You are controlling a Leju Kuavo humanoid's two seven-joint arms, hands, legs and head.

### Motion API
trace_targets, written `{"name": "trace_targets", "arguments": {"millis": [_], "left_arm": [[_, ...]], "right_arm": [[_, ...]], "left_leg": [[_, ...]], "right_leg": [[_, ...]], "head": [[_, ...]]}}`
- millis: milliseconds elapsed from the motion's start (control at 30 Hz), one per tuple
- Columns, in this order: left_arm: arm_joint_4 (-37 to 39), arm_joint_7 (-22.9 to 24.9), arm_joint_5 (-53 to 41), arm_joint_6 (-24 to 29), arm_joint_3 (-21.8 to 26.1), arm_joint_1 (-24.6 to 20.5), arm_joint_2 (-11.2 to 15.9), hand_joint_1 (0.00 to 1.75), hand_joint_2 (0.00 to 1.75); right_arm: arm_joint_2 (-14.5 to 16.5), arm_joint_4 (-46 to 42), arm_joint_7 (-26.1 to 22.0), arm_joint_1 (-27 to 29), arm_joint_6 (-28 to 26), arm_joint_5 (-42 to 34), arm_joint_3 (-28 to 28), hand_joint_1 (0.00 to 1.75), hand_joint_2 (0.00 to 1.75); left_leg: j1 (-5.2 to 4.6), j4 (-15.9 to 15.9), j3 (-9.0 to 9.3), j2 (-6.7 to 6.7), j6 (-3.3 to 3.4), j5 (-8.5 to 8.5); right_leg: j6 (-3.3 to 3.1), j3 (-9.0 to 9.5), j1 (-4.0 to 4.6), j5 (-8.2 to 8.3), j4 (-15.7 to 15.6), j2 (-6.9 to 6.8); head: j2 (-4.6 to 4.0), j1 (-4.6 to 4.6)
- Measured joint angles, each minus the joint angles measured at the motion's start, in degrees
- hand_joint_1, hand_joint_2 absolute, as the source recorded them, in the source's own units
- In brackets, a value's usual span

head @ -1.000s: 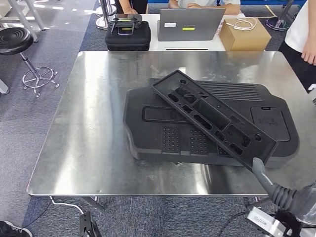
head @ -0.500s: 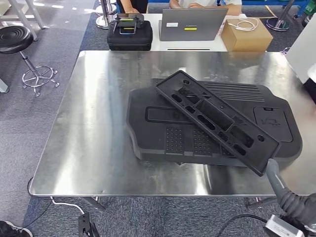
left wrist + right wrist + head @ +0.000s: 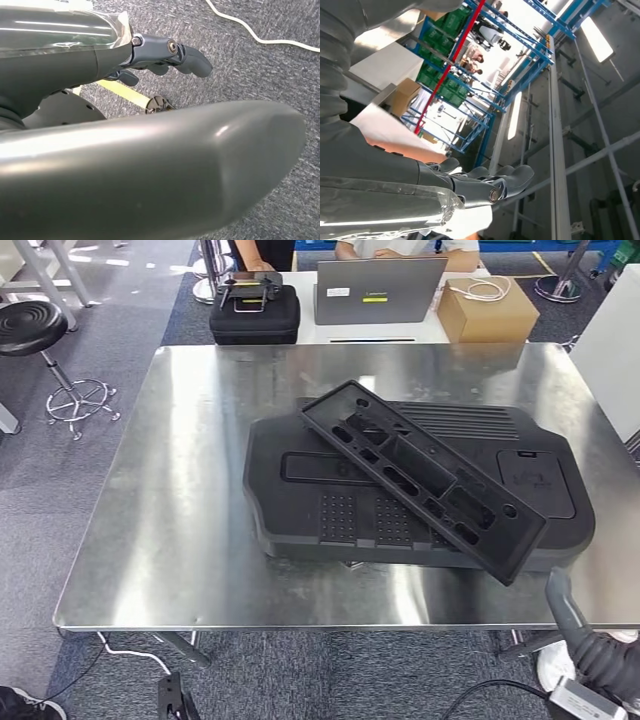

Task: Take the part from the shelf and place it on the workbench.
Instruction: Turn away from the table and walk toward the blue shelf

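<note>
A long black perforated part (image 3: 423, 477) lies at a slant on top of a large black panel (image 3: 317, 505) on the steel workbench (image 3: 181, 520). Its near end overhangs the panel's front right edge. My right hand (image 3: 581, 640) is low at the bench's front right corner, a little clear of that end, with its thumb pointing up and nothing in it. In the right wrist view the right hand (image 3: 486, 182) has its fingers stretched out and empty. My left hand (image 3: 166, 52) hangs over grey carpet with its fingers extended, holding nothing.
Behind the bench a white table carries a black case (image 3: 254, 312), a laptop (image 3: 375, 290) and a cardboard box (image 3: 485, 310), with people seated behind it. A black stool (image 3: 30, 325) stands far left. A white surface (image 3: 611, 340) stands by the bench's right edge.
My right hand has drawn back from the long part's near end, down and to the right. The part stays lying on the panel. The view has shifted slightly.
</note>
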Motion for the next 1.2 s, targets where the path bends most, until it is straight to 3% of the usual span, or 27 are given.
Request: {"name": "trace_targets", "arguments": {"millis": [33,100,133,167,200,233,300,367,433,500,567,633,667,700,733,800,867,900,967,1000,1067,1133,1167,1200], "left_arm": [[0.0,-0.04,0.0,0.04,0.0,0.0,0.02,0.0,0.0],[0.0,-0.07,0.0,0.19,0.01,0.01,0.08,0.0,0.0],[0.0,-0.07,0.0,0.26,0.01,0.03,0.1,0.0,0.0],[0.0,-0.06,0.0,0.31,0.02,0.06,0.12,0.0,0.0],[0.0,-0.05,0.0,0.33,0.02,0.08,0.14,0.0,0.0],[0.0,-0.05,0.0,0.33,0.02,0.1,0.16,0.0,0.0],[0.0,-0.07,0.0,0.34,0.02,0.03,0.19,0.0,0.0],[0.0,-0.07,0.0,0.34,0.02,-0.04,0.19,0.0,0.0],[0.0,-0.06,0.0,0.35,0.02,0.05,0.19,0.0,0.0],[0.0,-0.06,0.0,0.36,0.02,0.08,0.19,0.0,0.0],[0.0,-0.05,0.0,0.36,0.02,0.01,0.19,0.0,0.0],[0.0,-0.05,0.0,0.36,0.02,0.08,0.2,0.0,0.0],[0.0,-0.05,0.0,0.36,0.02,0.12,0.2,0.0,0.0],[0.0,-0.05,0.0,0.36,0.02,0.16,0.21,0.0,0.0],[0.0,-0.05,0.0,0.36,0.02,0.19,0.21,0.0,0.0],[0.0,-0.07,0.0,0.36,0.02,0.19,0.12,0.0,0.0],[0.0,-0.11,0.0,0.36,0.03,0.19,-0.03,0.0,0.0],[0.0,-0.14,0.0,0.35,0.04,0.18,-0.1,0.0,0.0],[0.0,-0.15,0.0,0.37,0.08,0.21,-0.05,0.0,0.0],[0.0,-0.16,0.0,0.4,0.15,0.22,-0.01,0.0,0.0],[0.0,-0.19,0.01,0.44,0.3,0.26,0.1,0.0,0.0],[0.0,-0.2,0.01,0.45,0.38,0.33,0.16,0.0,0.0],[0.0,-0.21,0.0,0.45,0.4,0.35,0.2,0.0,0.0],[0.0,-0.22,0.0,0.45,0.42,0.37,0.23,0.0,0.0]], "right_arm": [[0.01,0.03,0.0,0.05,0.0,-0.09,-0.01,0.0,1.75],[0.01,0.08,0.0,0.23,0.0,-0.21,-0.03,0.0,1.75],[0.01,0.11,0.0,0.37,0.0,-0.24,-0.04,0.0,1.75],[0.01,0.14,0.0,0.52,0.0,-0.23,-0.04,0.0,1.75],[0.01,0.17,0.0,0.66,0.0,-0.25,-0.04,0.0,1.75],[0.01,0.2,0.0,0.76,0.0,-0.27,-0.04,0.0,1.75],[0.01,0.21,0.0,0.85,-0.01,-0.29,-0.05,0.0,1.75],[0.01,0.2,0.0,0.86,-0.03,-0.39,-0.04,0.0,1.75],[0.01,0.2,0.07,0.94,-0.04,-0.78,0.0,0.0,1.75],[-0.03,0.21,0.17,1.05,-0.04,-1.22,0.02,0.0,1.75],[-0.08,0.21,0.25,1.1,-0.04,-1.42,0.02,0.0,1.75],[-0.1,0.24,0.32,1.15,-0.04,-1.49,0.02,0.0,1.75],[-0.11,0.27,0.36,1.21,-0.04,-1.57,0.02,0.0,1.75],[-0.13,0.3,0.38,1.27,-0.04,-1.75,0.03,0.0,1.75],[-0.15,0.32,0.33,1.33,-0.04,-2.08,0.03,0.0,1.75],[-0.17,0.16,0.14,1.38,-0.04,-3.17,0.04,0.0,1.75],[-0.21,-0.26,-0.07,1.4,-0.06,-4.34,0.02,0.0,1.75],[-0.26,-0.45,-0.09,1.48,-0.08,-4.85,0.0,0.0,1.75],[-0.37,-0.55,-0.03,1.7,-0.1,-5.56,-0.05,0.0,1.75],[-0.4,-0.53,0.07,1.79,-0.09,-5.81,-0.05,0.0,1.75],[-0.43,-0.48,0.32,1.91,-0.08,-6.25,-0.08,0.0,1.75],[-0.45,-0.4,0.6,2.08,-0.09,-6.62,-0.2,0.0,1.75],[-0.46,-0.33,0.72,2.15,-0.09,-6.75,-0.27,0.0,1.75],[-0.48,-0.22,0.81,2.17,-0.09,-6.87,-0.35,0.0,1.75]], "left_leg": [[0.1,2.05,-0.74,0.0,-0.3,-1.84],[0.44,9.16,-3.13,0.01,-0.84,-6.49],[0.61,12.53,-4.14,0.01,-1.05,-8.05],[0.76,14.34,-4.4,0.01,-1.22,-8.55],[0.94,13.82,-3.57,0.02,-1.38,-7.88],[1.16,10.98,-1.63,0.03,-1.54,-6.34],[1.53,2.35,3.47,0.03,-1.88,-3.33],[1.51,-2.28,5.85,-0.05,-1.65,-2.28],[1.22,-2.36,5.47,-0.09,-0.88,-1.95],[1.13,-2.38,4.8,0.09,0.19,-1.2],[1.03,-2.47,3.75,0.32,1.22,-0.22],[0.56,-2.4,2.49,0.43,1.74,0.72],[0.25,-2.37,1.87,0.48,1.91,1.19],[-0.07,-2.35,1.28,0.5,2.07,1.63],[-0.4,-2.34,0.76,0.49,2.21,2.06],[-0.9,-2.34,-0.01,0.43,2.34,2.83],[-0.92,-2.36,-0.45,0.41,2.01,3.59],[-0.73,-2.41,-0.63,0.42,1.69,3.99],[-0.41,-2.51,-0.95,0.43,1.08,4.54],[-0.38,-2.18,-1.27,0.4,0.81,3.9],[-0.22,1.31,-2.6,0.31,0.2,-0.26],[0.34,8.12,-4.24,0.3,-0.62,-5.46],[0.66,11.1,-4.66,0.3,-1.01,-6.69],[0.96,12.65,-4.37,0.31,-1.41,-6.38]], "right_leg": [[-0.45,-0.27,-0.14,0.33,-0.18,-0.15],[-0.9,-1.11,-0.13,0.93,-0.18,-0.39],[-0.92,-1.54,-0.12,1.24,-0.16,-0.46],[-0.84,-1.96,-0.14,1.56,-0.14,-0.51],[-0.69,-2.33,-0.21,1.85,-0.12,-0.52],[-0.47,-2.64,-0.31,2.11,-0.06,-0.52],[0.11,-3.24,-0.41,2.54,0.25,-0.46],[0.86,-3.69,-0.33,3.11,0.5,-0.38],[1.7,-3.89,-0.39,3.85,0.43,-0.31],[2.28,-4.42,-0.63,2.81,1.27,-0.23],[2.52,-5.9,-0.73,-1.62,5.74,-0.18],[2.56,-7.62,-0.61,-6.33,13.09,-0.18],[2.45,-7.79,-0.5,-7.25,15.63,-0.18],[2.19,-7.1,-0.32,-6.96,16.32,-0.17],[1.72,-5.32,-0.07,-5.69,14.62,-0.15],[0.0,0.32,0.88,-3.09,6.51,-0.01],[-1.44,4.76,1.78,-2.38,-0.87,0.11],[-1.78,5.6,2.11,-2.44,-2.57,0.14],[-1.82,5.6,2.22,-1.45,-3.65,0.03],[-1.97,5.3,2.06,-0.73,-4.04,-0.13],[-2.09,4.15,1.54,0.7,-4.6,-0.48],[-2.0,2.45,1.36,1.77,-4.35,-0.65],[-1.82,1.6,1.26,2.24,-4.14,-0.73],[-1.56,0.6,1.09,2.69,-3.73,-0.82]], "head": [[0.0,-0.02],[0.0,-0.04],[0.0,-0.03],[0.0,-0.03],[0.0,-0.03],[0.0,-0.03],[0.0,-0.06],[0.0,-0.02],[0.0,0.03],[0.0,0.05],[0.0,0.11],[0.0,0.12],[0.0,0.13],[0.0,0.13],[0.0,0.13],[0.0,0.07],[0.0,0.0],[0.0,0.01],[0.0,0.08],[0.0,0.08],[0.0,-0.03],[0.0,-0.11],[0.0,-0.1],[0.0,-0.1]]}}
